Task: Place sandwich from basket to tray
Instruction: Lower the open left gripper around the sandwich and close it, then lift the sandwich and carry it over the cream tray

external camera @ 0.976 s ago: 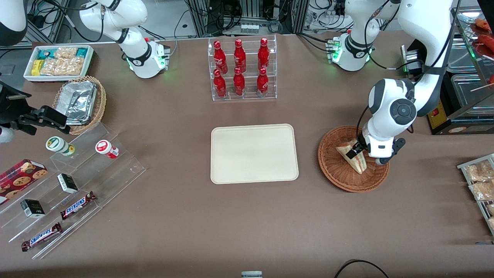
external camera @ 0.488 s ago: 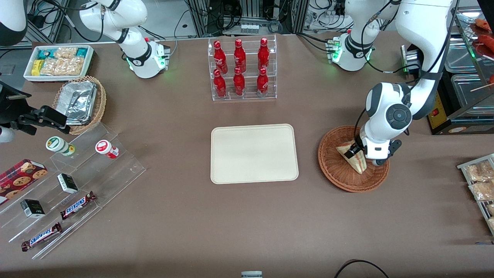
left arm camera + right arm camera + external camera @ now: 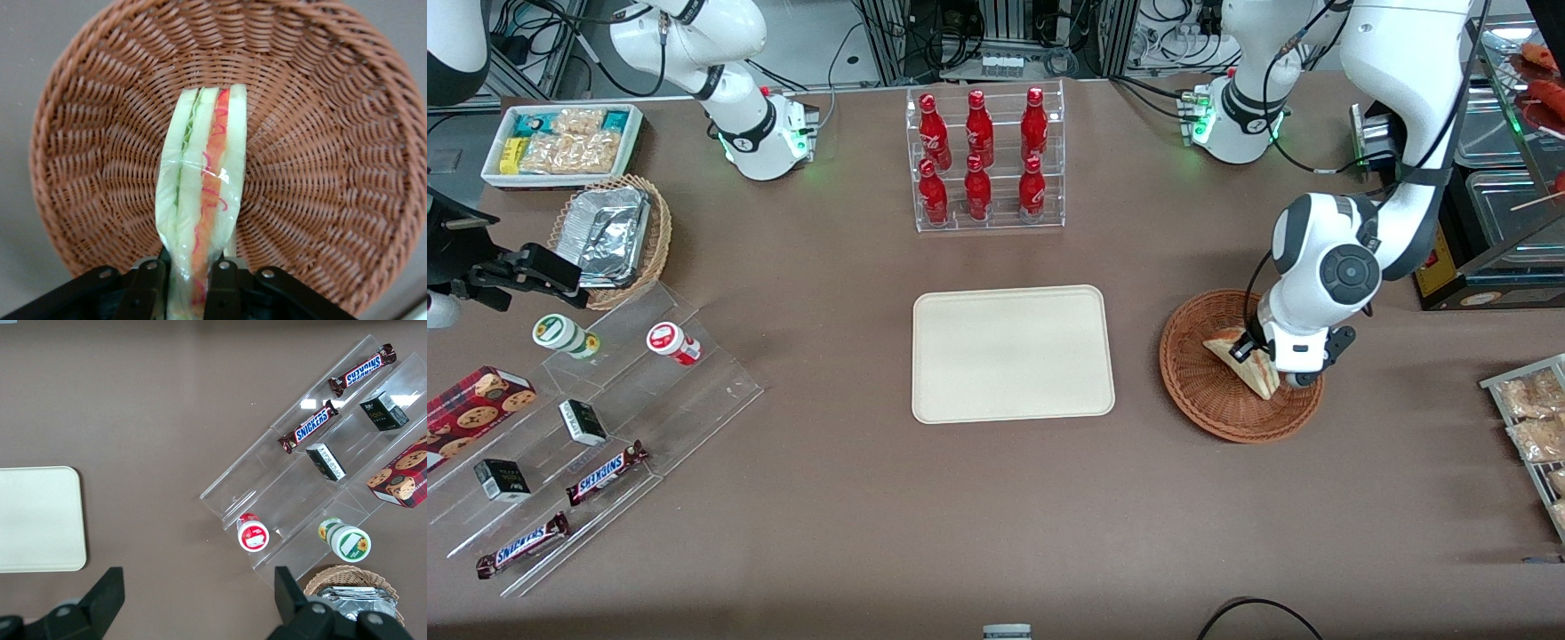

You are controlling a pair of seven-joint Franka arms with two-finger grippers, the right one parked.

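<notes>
Tool (image 3: 1247, 348) of the left arm is down inside the reddish-brown wicker basket (image 3: 1200, 391), and its two fingers (image 3: 150, 287) are closed on the wide end of the sandwich (image 3: 1249, 366), one on each bread face. In the wrist view the sandwich (image 3: 203, 200) is a wrapped wedge standing on edge, with pale bread, a green layer and an orange-red layer, and it reaches from the fingers out over the woven bottom of the basket (image 3: 320, 133). From the front, the wedge is still within the rim of the basket, tilted, with its narrow end pointing toward the front camera; I cannot tell if it touches the weave or is just above it. The basket stands on the brown table (image 3: 996, 498), toward the working arm's end. The cream tray (image 3: 1013, 353) lies flat in the middle of the table, apart from the basket, with nothing on it. Farther from the front camera than the tray stands a clear rack of red bottles (image 3: 983, 158). Toward the parked arm's end are a clear stepped stand (image 3: 605, 418) with Snickers bars (image 3: 607, 471), and a tan basket with foil containers (image 3: 609, 236).
</notes>
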